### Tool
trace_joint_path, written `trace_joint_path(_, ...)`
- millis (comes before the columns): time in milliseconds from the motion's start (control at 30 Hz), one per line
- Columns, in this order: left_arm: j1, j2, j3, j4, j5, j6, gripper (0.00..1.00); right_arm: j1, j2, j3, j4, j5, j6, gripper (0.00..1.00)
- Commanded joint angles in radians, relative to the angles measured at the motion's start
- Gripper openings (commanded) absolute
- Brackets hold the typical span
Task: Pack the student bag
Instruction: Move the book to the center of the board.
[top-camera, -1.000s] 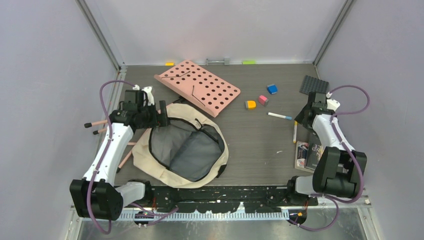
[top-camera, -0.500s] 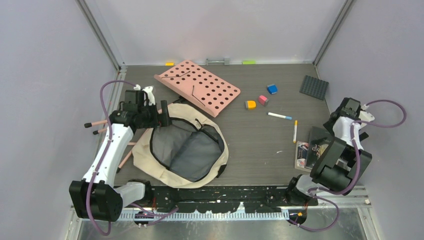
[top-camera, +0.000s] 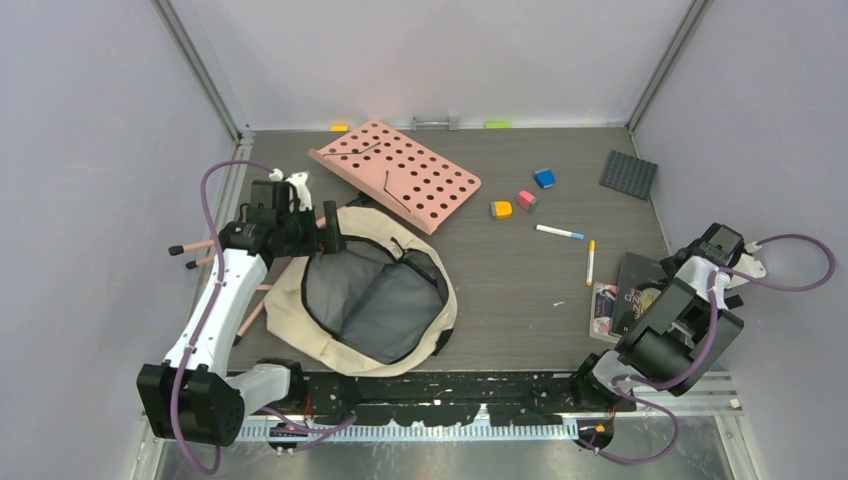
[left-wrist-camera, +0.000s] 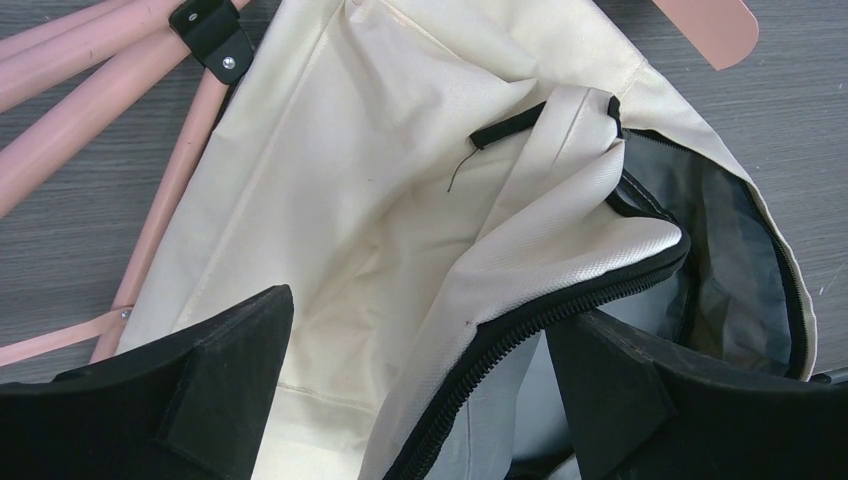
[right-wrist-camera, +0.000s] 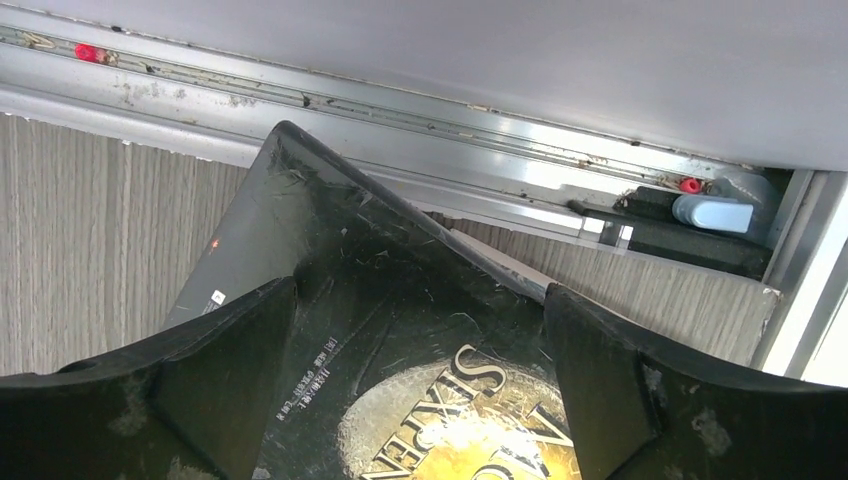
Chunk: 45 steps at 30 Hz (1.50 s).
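Left gripper spread wide astride zipper rim of student bag, right gripper spread over dark book, book title cut off, bag interior partly hidden

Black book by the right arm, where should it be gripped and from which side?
The black book lies partly on another book, so probably pinch its free corner nearest the metal rail, coming down with the open right gripper that straddles it.
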Motion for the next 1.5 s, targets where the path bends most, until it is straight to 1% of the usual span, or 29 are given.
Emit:
trace_joint_path(0, -0.005, -0.028, 0.024, 0.036, 0.013, -0.007, 0.99, -0.012, -0.006, -0.027, 0.016, -0.119, 0.074, 1.0)
trace_joint_path(267, -0.005, -0.024, 0.025, 0.036, 0.008, -0.006, 1.0, -0.007, -0.027, -0.138, 0.071, -0.238, 0.123, 1.0)
trace_joint_path(400, -0.004, -0.025, 0.025, 0.035, 0.005, -0.006, 1.0, 0.026, -0.089, -0.194, 0.078, -0.258, 0.154, 1.0)
trace_joint_path(467, -0.004, -0.026, 0.025, 0.035, 0.005, -0.006, 1.0, 0.046, -0.126, -0.208, 0.073, -0.257, 0.162, 1.0)
trace_joint_path(533, -0.005, -0.026, 0.025, 0.035, 0.005, -0.006, 1.0, 0.11, -0.16, -0.213, 0.058, -0.225, 0.174, 1.0)
trace_joint_path(667, -0.005, -0.027, 0.025, 0.033, -0.001, -0.005, 1.0, 0.182, -0.192, -0.207, 0.033, -0.166, 0.18, 1.0)
trace_joint_path(733, -0.004, -0.029, 0.024, 0.033, -0.002, -0.004, 1.0, 0.209, -0.197, -0.19, 0.007, -0.122, 0.165, 1.0)
trace_joint_path(800, -0.006, -0.03, 0.024, 0.034, -0.002, -0.004, 1.0, 0.243, -0.205, -0.164, -0.038, -0.041, 0.142, 1.0)
trace_joint_path(900, -0.004, -0.031, 0.025, 0.033, -0.001, -0.003, 1.0, 0.299, -0.222, -0.104, -0.113, 0.129, 0.114, 1.0)
trace_joint_path(933, -0.005, -0.032, 0.026, 0.033, -0.003, -0.003, 1.0, 0.342, -0.228, -0.091, -0.128, 0.214, 0.102, 1.0)
trace_joint_path(967, -0.006, -0.034, 0.026, 0.034, -0.004, -0.003, 1.0, 0.398, -0.23, -0.066, -0.151, 0.261, 0.086, 1.0)
trace_joint_path(1000, -0.005, -0.035, 0.025, 0.033, -0.006, -0.003, 1.0, 0.427, -0.227, -0.052, -0.163, 0.338, 0.079, 1.0)
trace_joint_path(1033, -0.005, -0.037, 0.024, 0.034, -0.006, -0.003, 1.0, 0.485, -0.223, -0.025, -0.183, 0.368, 0.062, 1.0)
trace_joint_path(1100, -0.005, -0.039, 0.024, 0.033, -0.01, -0.002, 1.0, 0.558, -0.198, 0.019, -0.219, 0.437, 0.037, 1.0)
trace_joint_path(1200, -0.005, -0.038, 0.023, 0.032, -0.011, -0.001, 1.0, 0.642, -0.105, 0.11, -0.308, 0.506, 0.007, 1.0)
trace_joint_path(1267, -0.005, -0.039, 0.025, 0.032, -0.01, 0.0, 1.0, 0.722, -0.033, 0.164, -0.374, 0.552, -0.004, 1.0)
trace_joint_path(1300, -0.006, -0.039, 0.025, 0.032, -0.009, 0.001, 1.0, 0.784, 0.014, 0.179, -0.395, 0.598, 0.003, 1.0)
trace_joint_path(1333, -0.005, -0.043, 0.025, 0.032, -0.01, 0.003, 1.0, 0.848, 0.032, 0.204, -0.425, 0.614, 0.01, 1.0)
trace_joint_path(1467, -0.005, -0.05, 0.019, 0.036, -0.023, 0.006, 1.0, 0.981, 0.134, 0.278, -0.478, 0.651, 0.024, 1.0)
